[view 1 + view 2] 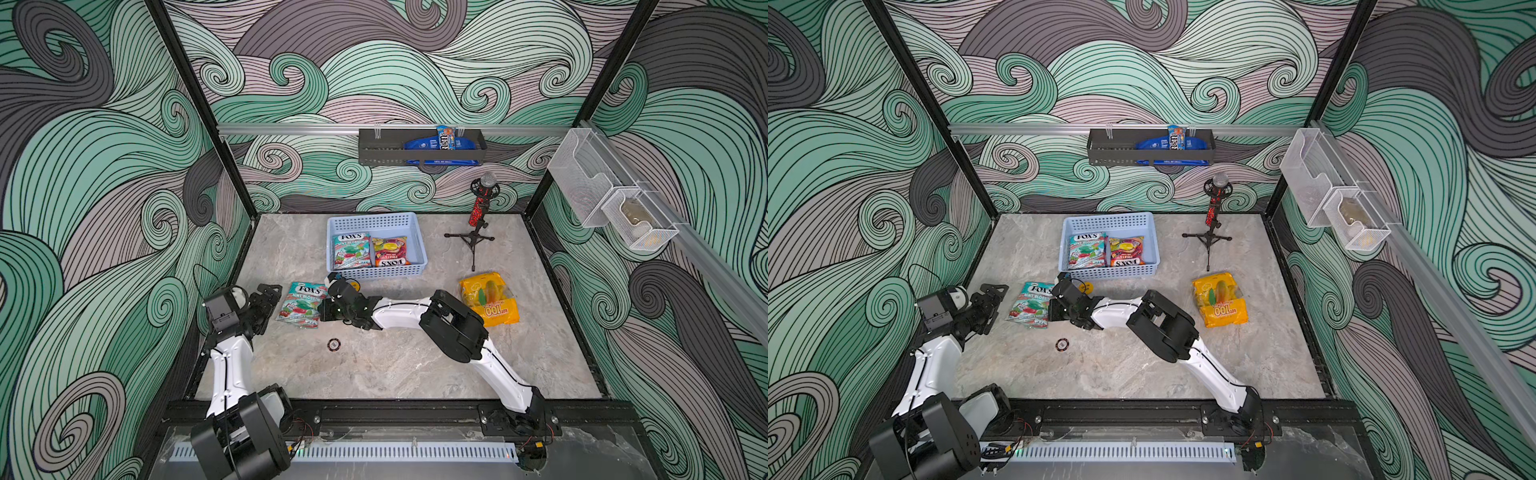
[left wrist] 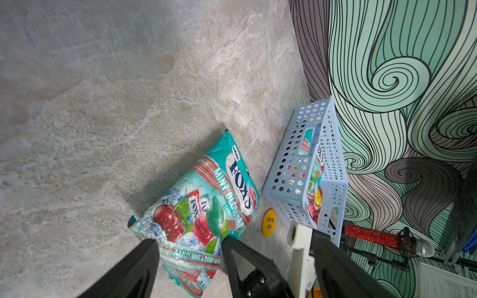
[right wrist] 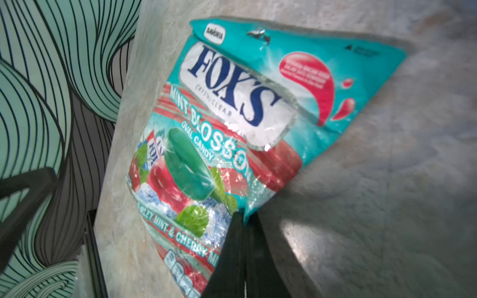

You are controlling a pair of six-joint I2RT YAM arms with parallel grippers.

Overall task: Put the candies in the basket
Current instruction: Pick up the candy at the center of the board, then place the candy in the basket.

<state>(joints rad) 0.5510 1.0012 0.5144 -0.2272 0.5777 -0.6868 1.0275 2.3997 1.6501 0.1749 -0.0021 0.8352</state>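
I see the light blue basket [image 1: 390, 272] at the far middle of the tabletop [image 1: 395, 365]. It holds two bags side by side: a teal mint bag [image 1: 351, 250] on the left and an orange-red fruit bag [image 1: 390, 250] on the right, its "FOX'S" lettering upside down to me. On the far wall, the dark shelf tray [image 1: 382, 149] carries blue snack packets [image 1: 436, 143]. The wire-mesh bins [image 1: 602, 199] on the right wall hold something pale that I cannot make out.

The second teal bag [image 1: 301, 305] lies on the tabletop just near-left of the basket. It is glossy and crinkled, printed "FOX'S MINT BLOSSOM" with red and green candies and mint leaves. My right claw [image 3: 244, 219] is pinched closed on its right edge. My left claw [image 2: 189, 241] stands open just left of that bag. The yellow bag [image 1: 490, 299] lies well to the right, beside my right arm's elbow. A small yellow disc [image 2: 268, 222] sits between the second teal bag and the basket.
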